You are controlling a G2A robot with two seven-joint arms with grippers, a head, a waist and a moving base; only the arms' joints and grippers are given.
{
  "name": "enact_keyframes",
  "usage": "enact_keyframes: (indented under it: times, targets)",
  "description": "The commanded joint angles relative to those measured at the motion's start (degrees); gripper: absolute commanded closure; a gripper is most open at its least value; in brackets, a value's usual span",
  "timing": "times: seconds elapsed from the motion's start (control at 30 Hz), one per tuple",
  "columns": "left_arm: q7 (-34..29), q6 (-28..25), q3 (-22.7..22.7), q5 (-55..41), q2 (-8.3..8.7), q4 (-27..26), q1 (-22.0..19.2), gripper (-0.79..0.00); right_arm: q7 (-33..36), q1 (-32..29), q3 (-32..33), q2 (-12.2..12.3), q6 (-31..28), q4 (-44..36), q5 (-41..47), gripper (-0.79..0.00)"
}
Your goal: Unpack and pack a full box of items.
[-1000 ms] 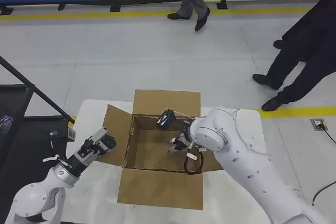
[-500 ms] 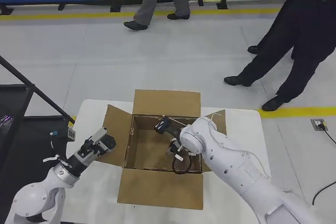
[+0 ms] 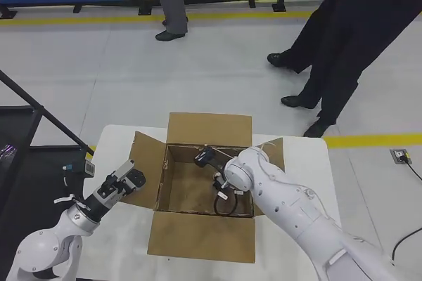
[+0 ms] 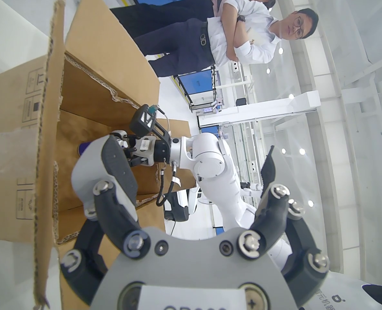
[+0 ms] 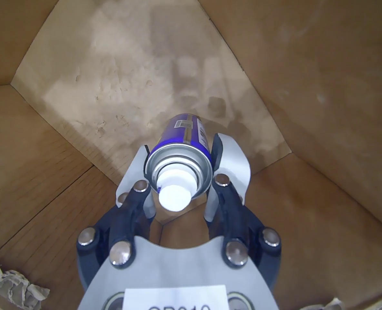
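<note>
An open cardboard box (image 3: pixel 209 128) stands on the white table (image 3: pixel 116 140), its flaps spread outward. My right arm reaches down into it; the right gripper (image 5: pixel 181 149) is closing on a purple spray can (image 5: pixel 181 132) with a white cap (image 5: pixel 174 195), over the bare box floor (image 5: pixel 113 66) close to one corner. I cannot tell whether the can touches the floor. From the left wrist view the can (image 4: pixel 82 147) and right gripper (image 4: pixel 126 153) show inside the box. My left gripper (image 3: pixel 130 175) hangs open and holds nothing, just outside the box's left flap (image 3: pixel 146 168).
The upright left flap (image 4: pixel 53 66) stands between my left gripper (image 4: pixel 191 156) and the box interior. A black frame (image 3: pixel 28 105) borders the table's left side. The front flap (image 3: pixel 200 237) lies flat toward the table's near edge.
My right arm has swung left and lower into the box, its open gripper going down to the can and now closing on it. The left arm has kept still.
</note>
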Motion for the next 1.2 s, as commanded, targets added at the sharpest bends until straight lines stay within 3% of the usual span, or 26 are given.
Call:
enact_keyframes:
  times: [0.0, 0.17, 0.33, 0.6, 0.97, 1.17]
  targets:
    - [0.00, 0.00, 0.00, 0.00, 0.00, 0.00, 0.00, -0.785, 0.44, 0.02, 0.22, 0.03, 0.31, -1.17, -0.51, 0.000]
    - [0.00, 0.00, 0.00, 0.00, 0.00, 0.00, 0.00, -0.785, 2.30, -1.42, 3.01, 1.40, -0.20, -8.48, -1.40, 0.000]
    - [0.00, 0.00, 0.00, 0.00, 0.00, 0.00, 0.00, -0.785, 6.74, -6.99, 8.15, 4.42, 1.80, -22.92, -5.75, 0.000]
    - [0.00, 0.00, 0.00, 0.00, 0.00, 0.00, 0.00, -0.785, 14.75, -23.14, 20.45, 9.60, 3.75, -54.07, -15.39, 0.000]
    - [0.00, 0.00, 0.00, 0.00, 0.00, 0.00, 0.00, -0.785, 18.01, -44.06, 36.83, 12.82, 10.23, -85.25, -28.20, 0.000]
    - [0.00, 0.00, 0.00, 0.00, 0.00, 0.00, 0.00, -0.785, 13.55, -50.86, 44.62, 13.35, 12.29, -86.90, -28.75, 0.000]
